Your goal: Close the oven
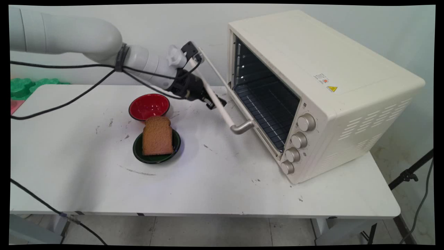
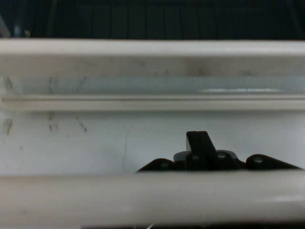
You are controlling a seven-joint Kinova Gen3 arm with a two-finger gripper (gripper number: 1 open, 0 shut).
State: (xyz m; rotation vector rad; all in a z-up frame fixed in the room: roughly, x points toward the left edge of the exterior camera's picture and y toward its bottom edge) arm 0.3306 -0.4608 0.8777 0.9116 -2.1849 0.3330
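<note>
My tool (image 1: 215, 103) sits at the oven door's handle bar (image 1: 222, 110), at 9 o'clock from the oven (image 1: 322, 86). I can't tell whether it's gripping. The door looks about half down, so I'd follow its arc gently.

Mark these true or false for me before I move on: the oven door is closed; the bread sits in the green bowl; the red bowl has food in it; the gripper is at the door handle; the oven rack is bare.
1. The oven door is closed. False: it hangs part-way open on the toaster oven.
2. The bread slice sits in the green bowl. True.
3. The red bowl has food in it. False: it looks empty.
4. The gripper is at the door handle. True; the hand view shows the bar crossing right in front of it.
5. The oven rack is bare. True.
</note>
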